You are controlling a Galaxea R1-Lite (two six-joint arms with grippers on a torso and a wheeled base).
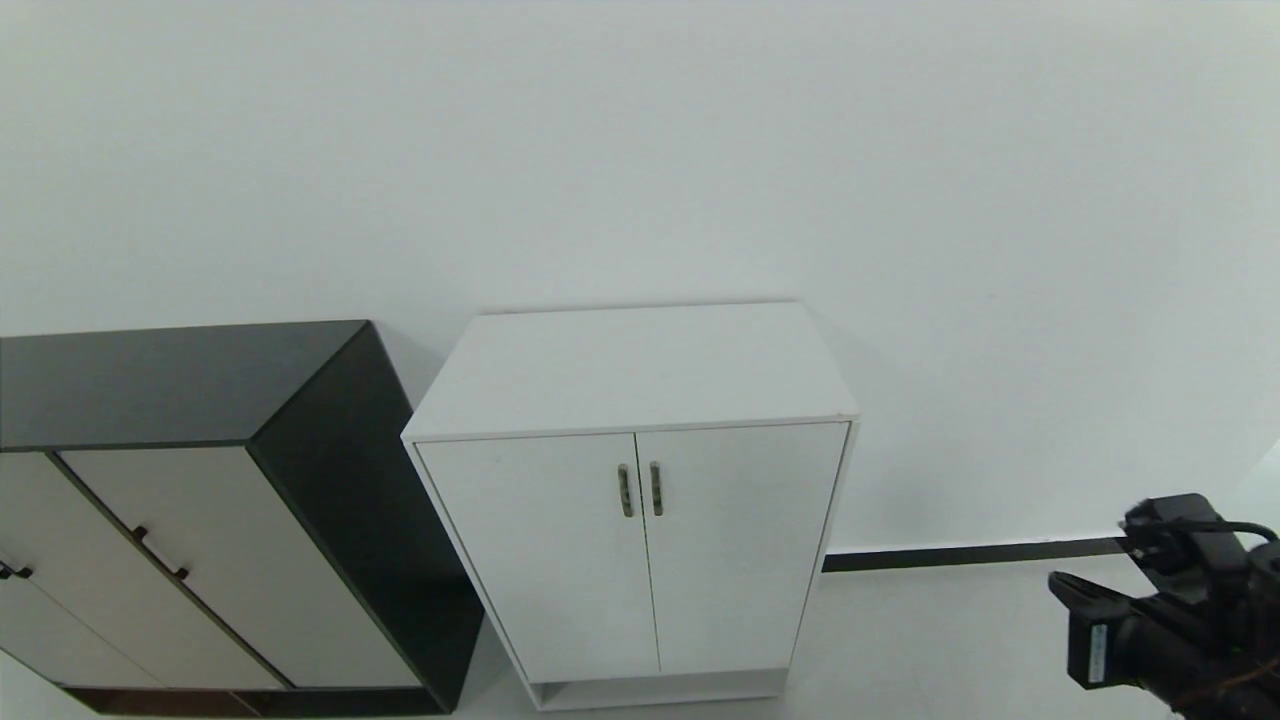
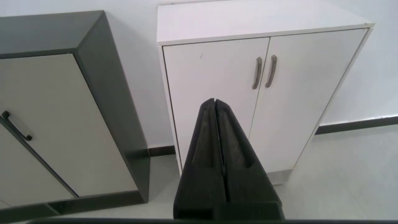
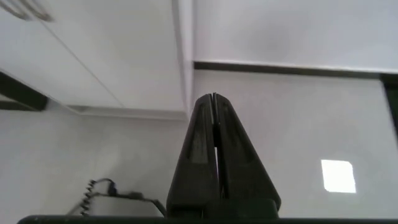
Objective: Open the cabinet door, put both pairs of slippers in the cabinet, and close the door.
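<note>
Dark cabinet on the left, and just beside it the white cabinet stands against the wall. Both its doors are shut, with the two handles side by side in the middle. The left claw is pinched fully together, holding nothing, facing the cabinet front. The right claw is the same, closed and empty, low over the floor by the cabinet's right corner.

Left gripper: you see matte black jaws, a tapered wedge with a thin seam down the middle.
Right gripper: your same black wedge, with a sliver of light along the seam.
Right arm: black boxy housings, a white label, and a black cable looped on top.
</note>
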